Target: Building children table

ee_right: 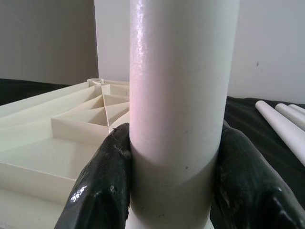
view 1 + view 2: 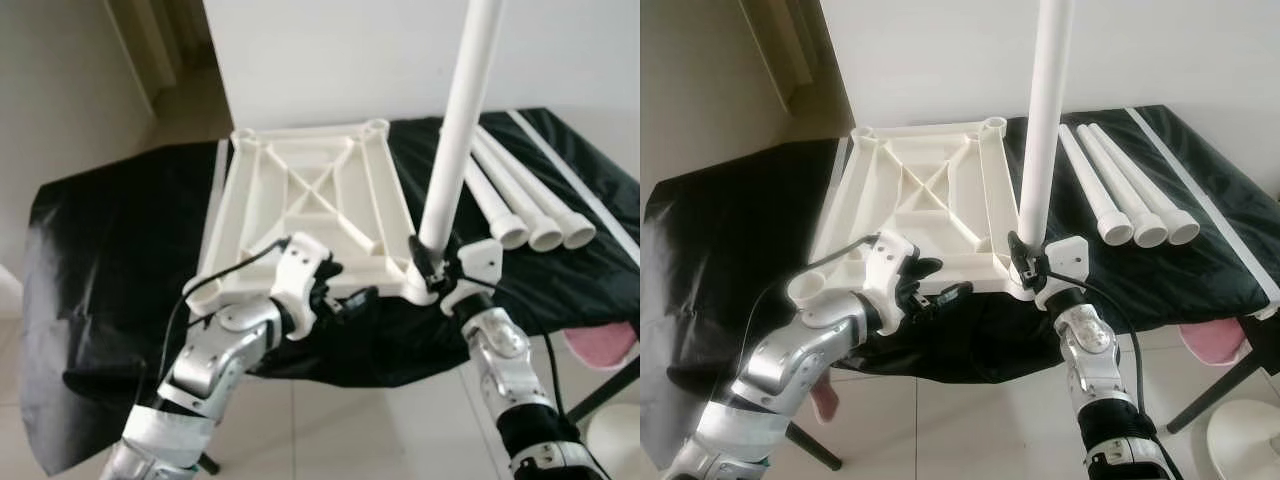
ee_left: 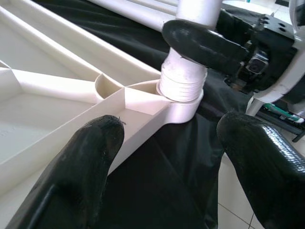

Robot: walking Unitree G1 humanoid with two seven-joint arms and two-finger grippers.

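Observation:
A white plastic table top (image 2: 310, 215) lies upside down on the black cloth (image 2: 120, 260), ribs facing up. One white leg (image 2: 460, 120) stands upright in its near right corner socket (image 3: 183, 102), with the threaded end (image 3: 183, 78) partly in. My right gripper (image 2: 437, 268) is shut on this leg just above the socket, black fingers (image 1: 102, 186) on both sides. My left gripper (image 2: 340, 295) is open at the top's near edge, and the rim lies by one of its fingers (image 3: 81, 167). Three loose legs (image 2: 520, 200) lie side by side to the right.
The cloth-covered table ends just in front of me, with tiled floor (image 2: 970, 420) below. A white wall (image 2: 350, 60) stands behind it. A pink object (image 2: 600, 345) and a white round stool (image 2: 1250, 430) sit low at the right, near a dark table strut (image 2: 1210, 395).

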